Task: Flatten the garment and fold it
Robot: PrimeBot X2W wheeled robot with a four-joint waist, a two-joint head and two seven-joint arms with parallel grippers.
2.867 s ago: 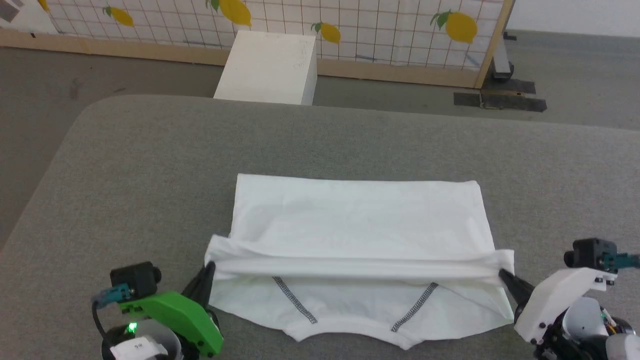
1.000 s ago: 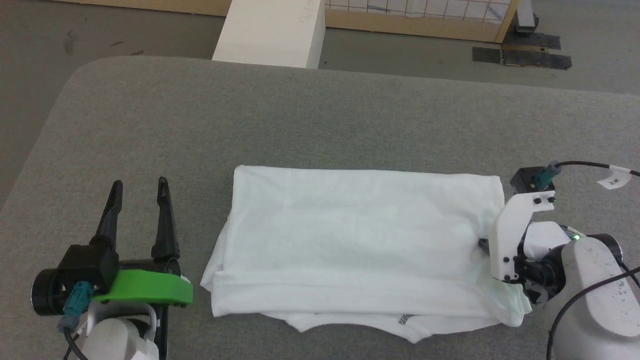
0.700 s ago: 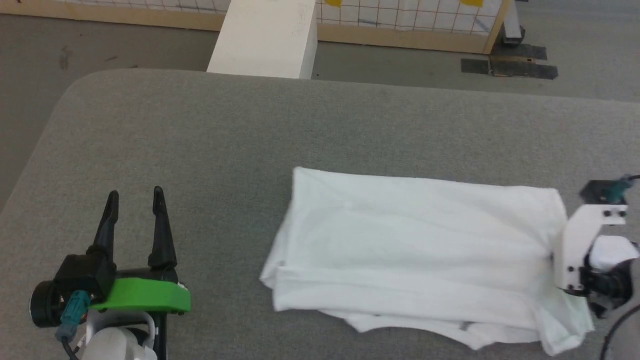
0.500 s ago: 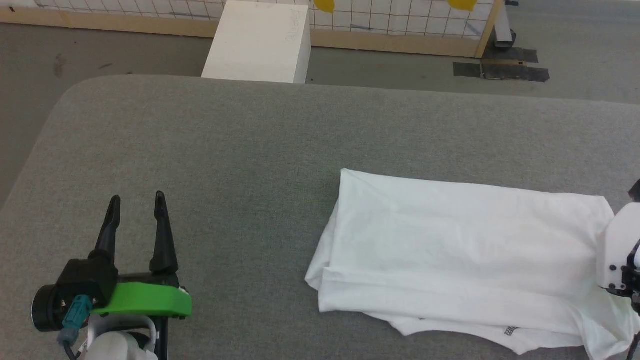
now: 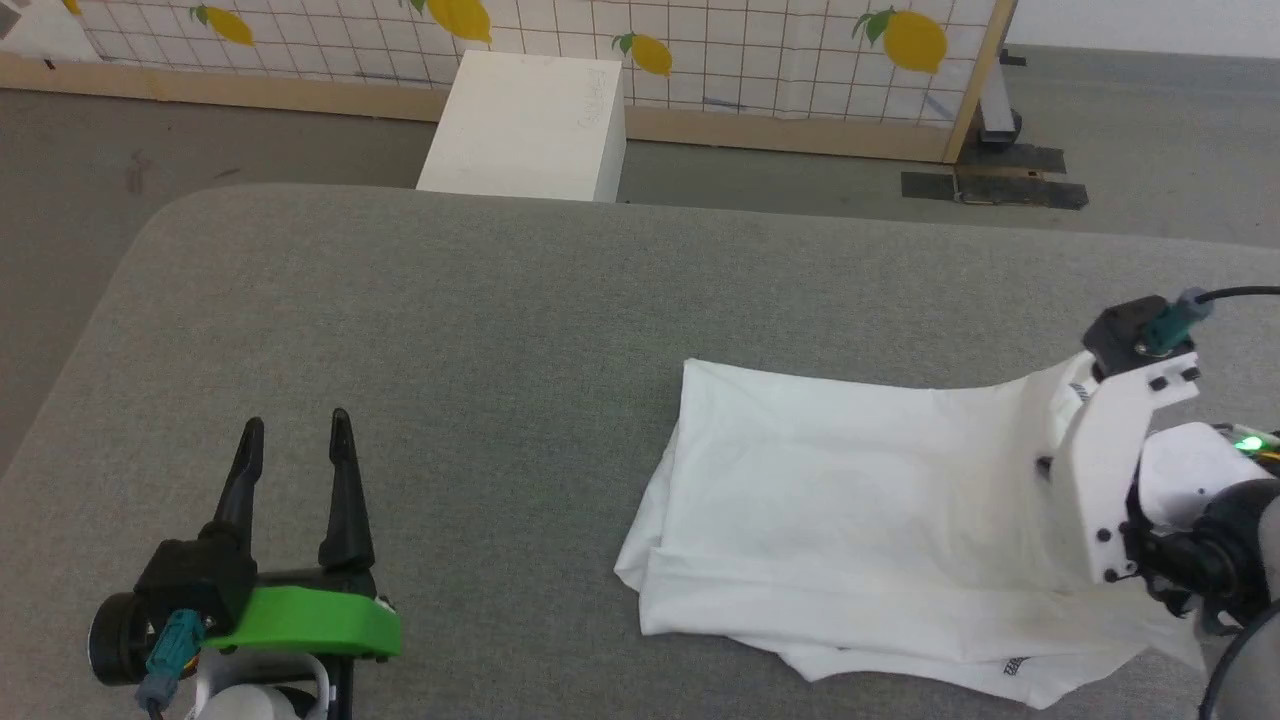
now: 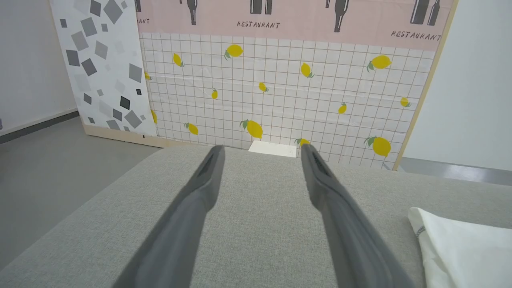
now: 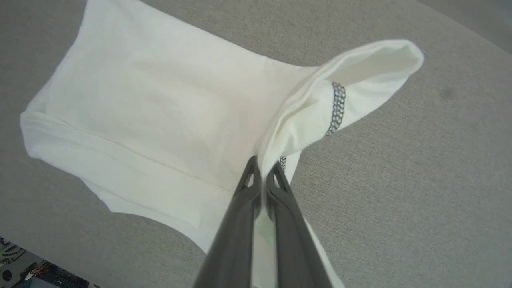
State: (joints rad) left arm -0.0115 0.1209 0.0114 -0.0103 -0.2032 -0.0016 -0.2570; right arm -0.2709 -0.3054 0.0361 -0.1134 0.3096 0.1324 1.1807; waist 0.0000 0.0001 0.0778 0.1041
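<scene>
Left hand (image 5: 296,420), green mount (image 5: 300,620), teal plug (image 5: 170,645), dark fingers (image 5: 345,490), right hand (image 7: 264,163), white mount (image 5: 1110,470), black cable (image 5: 1235,293)

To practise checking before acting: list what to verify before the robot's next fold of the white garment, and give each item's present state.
1. Grip: right gripper shut on the garment edge: ok.
2. Free arm: left gripper open, apart from the garment: ok.
3. Flatness: not ok; right end lifted, near edge bunched in layers.
4. Layers pinched: cannot tell how many.
5. Garment wholly on the grey table: cannot tell; the right arm hides its near right corner.
</scene>
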